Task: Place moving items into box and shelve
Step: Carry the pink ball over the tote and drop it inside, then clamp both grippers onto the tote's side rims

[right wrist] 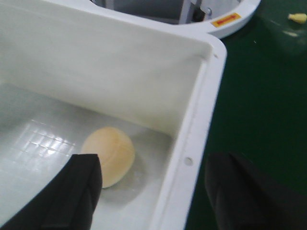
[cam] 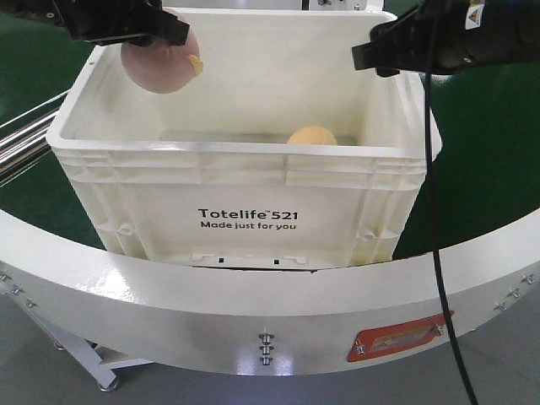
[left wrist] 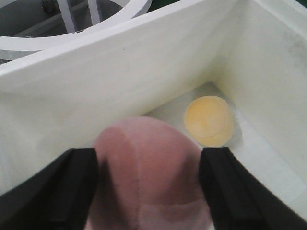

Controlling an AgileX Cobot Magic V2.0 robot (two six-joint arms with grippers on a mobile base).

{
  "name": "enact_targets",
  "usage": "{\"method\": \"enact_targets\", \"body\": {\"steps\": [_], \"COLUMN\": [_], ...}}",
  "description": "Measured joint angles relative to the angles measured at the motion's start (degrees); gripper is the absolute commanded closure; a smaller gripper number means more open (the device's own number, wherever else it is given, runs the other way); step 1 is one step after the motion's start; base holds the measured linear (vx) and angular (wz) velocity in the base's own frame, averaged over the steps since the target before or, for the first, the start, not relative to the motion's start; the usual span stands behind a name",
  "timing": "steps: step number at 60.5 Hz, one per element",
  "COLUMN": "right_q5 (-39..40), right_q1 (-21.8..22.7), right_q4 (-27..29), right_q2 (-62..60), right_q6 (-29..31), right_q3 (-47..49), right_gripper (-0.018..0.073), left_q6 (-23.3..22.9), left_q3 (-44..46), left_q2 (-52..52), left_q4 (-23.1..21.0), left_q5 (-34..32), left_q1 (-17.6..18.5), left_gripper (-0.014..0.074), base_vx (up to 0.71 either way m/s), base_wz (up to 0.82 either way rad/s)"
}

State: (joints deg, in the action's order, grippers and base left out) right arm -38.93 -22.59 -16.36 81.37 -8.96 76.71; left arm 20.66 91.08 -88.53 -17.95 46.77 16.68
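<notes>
Large white rectangular plastic tote box (cam: pixel 236 169): upright, open top, long axis left to right, printed face toward the front camera. Print reads "Totelife 521 / Made just for you".

Right gripper (right wrist: pixel 154 167): fingers apart above the box's right wall, holding nothing.

Left gripper (left wrist: pixel 148 160): clamped on the round dusty-pink plush ball (cam: pixel 156 67), above the box's left rear corner (seams visible).

Yellow-orange egg-shaped plush ball (cam: pixel 312 136): on the box floor, right side, long axis lying flat.

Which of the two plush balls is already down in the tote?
The yellow-orange ball: it lies on the floor of the tote. The pink ball hangs over the tote, clamped in the left gripper.
</notes>
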Motion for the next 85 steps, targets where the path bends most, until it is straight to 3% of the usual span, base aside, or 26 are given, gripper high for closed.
{"method": "enact_targets", "body": {"steps": [7, 21, 33, 54, 85], "right_q5": [-3.4, -15.2, -23.7, -26.7, -27.0], "right_q1": [1.1, 2.2, 5.1, 5.1, 5.1], "right_q4": [-0.2, 1.0, 4.6, 7.8, 7.6], "right_q2": [0.0, 4.0, 10.5, 15.0, 21.7], "right_q6": [-0.1, -1.6, -1.7, -1.6, -3.2], "right_q3": [0.3, 11.1, 19.1, 22.1, 22.1], "right_gripper": [0.005, 0.005, 0.005, 0.005, 0.005], "left_q6": [-2.7, -18.4, -24.2, -26.3, -26.5], "left_q3": [0.1, 7.9, 14.3, 14.9, 15.1], "left_q2": [-0.1, -3.2, -8.4, -13.3, -17.0], "left_q4": [2.4, 19.1, 26.7, 24.8, 21.7], "left_q5": [0.1, 8.5, 16.7, 22.7, 24.2], "left_q1": [0.0, 0.0, -0.4, -5.9, -6.2], "left_gripper": [-0.0089, -0.0047, -0.0036, -0.0031, 0.0019], "base_vx": [0.0, 0.0, 0.0, 0.0, 0.0], "base_wz": [0.0, 0.0, 0.0, 0.0, 0.0]}}
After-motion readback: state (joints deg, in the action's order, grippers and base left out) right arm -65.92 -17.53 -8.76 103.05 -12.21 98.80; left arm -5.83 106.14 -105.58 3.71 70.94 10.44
